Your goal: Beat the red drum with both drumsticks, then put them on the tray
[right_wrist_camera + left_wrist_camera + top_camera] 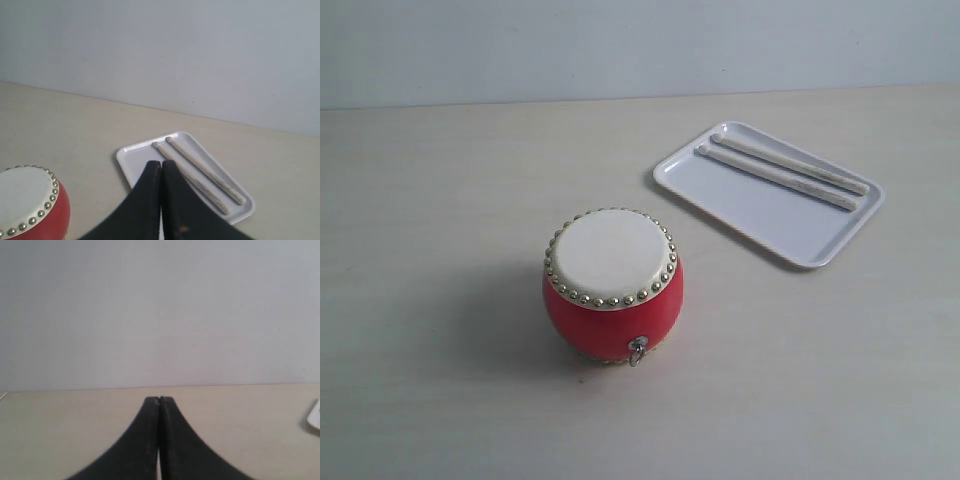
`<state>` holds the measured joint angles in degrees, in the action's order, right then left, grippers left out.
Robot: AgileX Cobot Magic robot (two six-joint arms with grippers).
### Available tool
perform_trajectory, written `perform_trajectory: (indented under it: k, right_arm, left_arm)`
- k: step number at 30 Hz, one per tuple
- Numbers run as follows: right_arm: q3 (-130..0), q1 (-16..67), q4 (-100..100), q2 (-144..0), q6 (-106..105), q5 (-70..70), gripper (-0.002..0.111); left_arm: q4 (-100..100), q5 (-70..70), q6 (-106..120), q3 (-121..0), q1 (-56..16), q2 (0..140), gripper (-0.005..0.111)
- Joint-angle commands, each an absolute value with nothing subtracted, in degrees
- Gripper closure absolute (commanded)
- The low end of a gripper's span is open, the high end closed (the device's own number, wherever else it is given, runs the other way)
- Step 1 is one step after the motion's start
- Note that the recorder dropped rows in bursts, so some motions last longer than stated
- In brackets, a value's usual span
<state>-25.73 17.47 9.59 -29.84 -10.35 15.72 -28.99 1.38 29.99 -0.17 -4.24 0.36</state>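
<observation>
Both arms are pointing roughly level across the table [440, 300]. Left gripper [159, 400] and right gripper [161, 164] are pinching fully closed (tips touching, holding nothing). Tray [760, 212] is lying just beyond the right gripper's tips, red drum [613, 290] sitting off to its side, drumsticks [780, 178] resting side by side in the tray.

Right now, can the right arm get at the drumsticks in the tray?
Probably yes. The drumsticks lie uncovered, side by side in the tray, with the red drum standing well apart. The right end effector is shut, so it must open first.
</observation>
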Motion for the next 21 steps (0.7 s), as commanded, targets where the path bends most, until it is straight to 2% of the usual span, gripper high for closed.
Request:
perform_trajectory:
  k: [1, 8, 13, 21]
  right_arm:
    - [-25.55, 17.28, 9.71, -29.45, -10.16, 14.91, 0.108]
    - [-25.55, 17.28, 10.15, -29.45, -10.16, 14.9, 0.108]
    - [-25.55, 17.28, 10.15, -29.45, -10.16, 14.9, 0.108]
    - [-25.55, 17.28, 10.15, -29.45, -10.16, 14.9, 0.108]
  left_arm:
    - [-28.65, 2.11, 29.59, 0.0, -4.05, 0.0, 0.107]
    - [-26.83, 5.43, 26.91, 0.0, -4.05, 0.0, 0.107]
    - [-5.07, 5.67, -0.69, 0.0, -3.93, 0.0, 0.107]
    - [-5.22, 5.92, -0.44, 0.0, -3.93, 0.0, 0.107]
